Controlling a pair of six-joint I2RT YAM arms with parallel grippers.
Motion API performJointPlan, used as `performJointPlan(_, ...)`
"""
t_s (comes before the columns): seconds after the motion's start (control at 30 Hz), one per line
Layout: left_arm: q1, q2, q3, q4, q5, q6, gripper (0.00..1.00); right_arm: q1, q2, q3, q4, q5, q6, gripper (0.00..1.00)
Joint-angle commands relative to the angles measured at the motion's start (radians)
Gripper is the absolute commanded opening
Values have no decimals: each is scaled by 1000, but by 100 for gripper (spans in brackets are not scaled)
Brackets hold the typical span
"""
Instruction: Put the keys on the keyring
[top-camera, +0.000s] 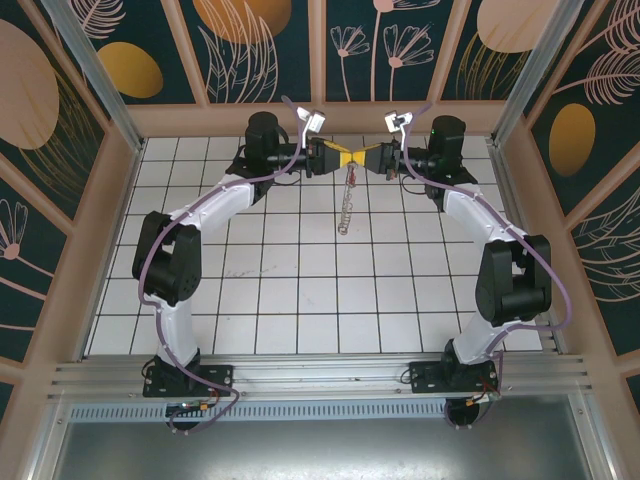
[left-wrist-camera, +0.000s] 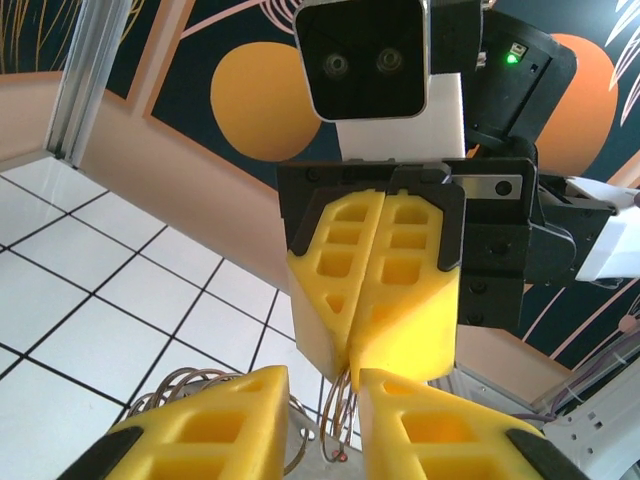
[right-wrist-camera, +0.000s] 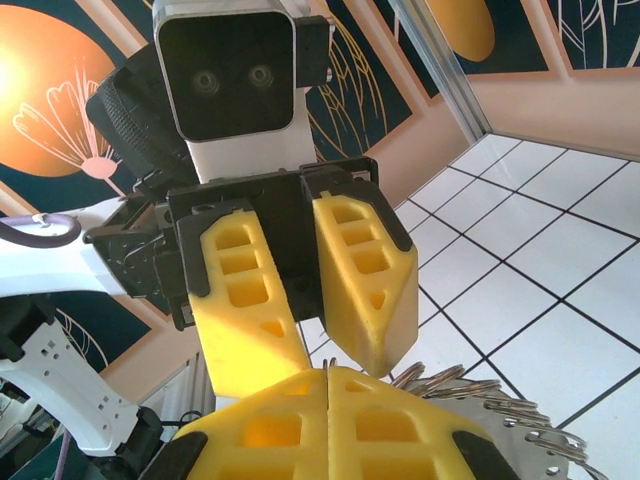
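the left gripper (top-camera: 338, 158) and the right gripper (top-camera: 372, 158) meet tip to tip near the far edge of the tiled table (top-camera: 300, 300), close to the back wall (top-camera: 320, 118). open tiles stretch toward the arm bases and to both sides. the right gripper's fingers are pressed together, pinching the keyring (top-camera: 345, 205). the left fingers stand slightly spread, ring wire in their gap. from above the keyring is a thin streak, its long axis running from the fingertips toward the near edge, slanting slightly left.
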Motion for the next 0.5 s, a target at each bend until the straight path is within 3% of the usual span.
performJointPlan(0.0,5,17,30,61,29,-20,21,8,-6,17,56,-25,1,0)
performJointPlan(0.2,3,19,23,77,41,-29,15,9,1,20,57,-20,2,0)
performJointPlan(0.47,1,12,-8,90,47,-25,19,7,7,23,58,-10,1,0)
